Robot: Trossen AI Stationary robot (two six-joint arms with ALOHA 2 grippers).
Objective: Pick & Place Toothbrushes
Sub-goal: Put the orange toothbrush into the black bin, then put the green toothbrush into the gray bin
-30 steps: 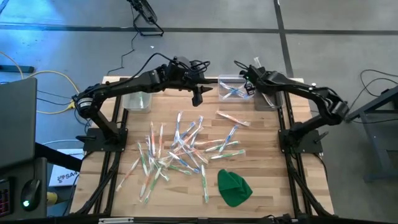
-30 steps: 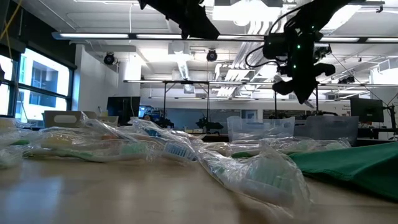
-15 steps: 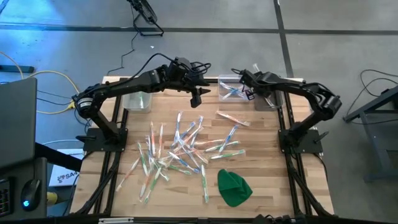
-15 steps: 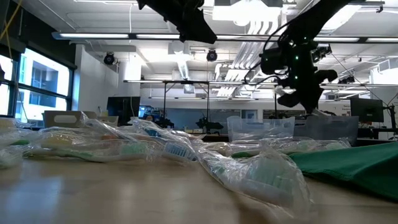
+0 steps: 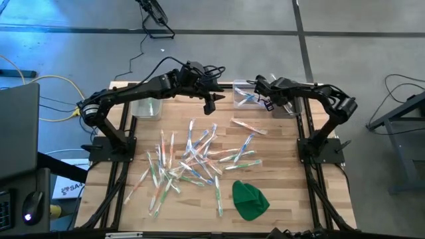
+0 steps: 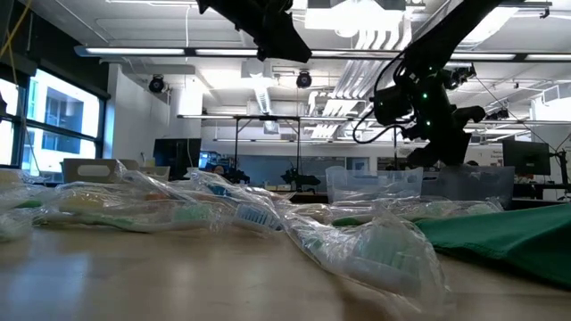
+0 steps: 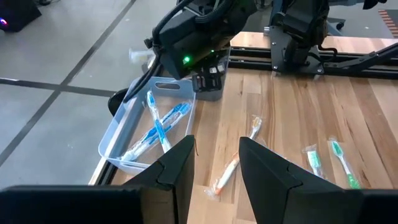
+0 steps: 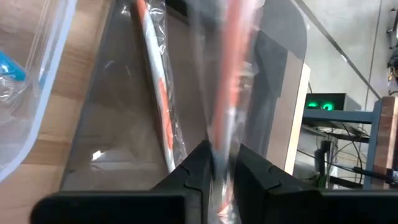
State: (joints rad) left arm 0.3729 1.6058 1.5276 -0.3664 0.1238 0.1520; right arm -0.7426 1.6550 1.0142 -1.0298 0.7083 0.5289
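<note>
Many wrapped toothbrushes (image 5: 192,159) lie scattered on the wooden table. My right gripper (image 8: 225,171) hangs over the tinted bin (image 5: 287,106) at the far right, opening to let go of an orange toothbrush (image 8: 231,74) in its clear wrapper. Another orange toothbrush (image 8: 158,93) lies flat on this bin's floor. The clear bin (image 7: 155,127) beside it holds blue toothbrushes. My left gripper (image 7: 214,174) hovers open and empty above the table's far middle (image 5: 211,103). My right gripper is releasing the wrapped orange toothbrush (image 8: 224,146) from between its two fingers, which slant down into the tinted bin. The toothbrush runs forward along the fingers, most of its length ahead of them, and shows blurred. Whether its far end touches the bin, I cannot tell.
A third clear bin (image 5: 147,107) stands at the far left. A green cloth lump (image 5: 250,199) lies near the front right. One orange toothbrush (image 7: 236,162) lies alone on the wood near the bins, with green ones (image 7: 314,162) further along.
My right gripper has sunk toward the tinted bin and tipped more steeply downward, carrying the orange toothbrush with it.
</note>
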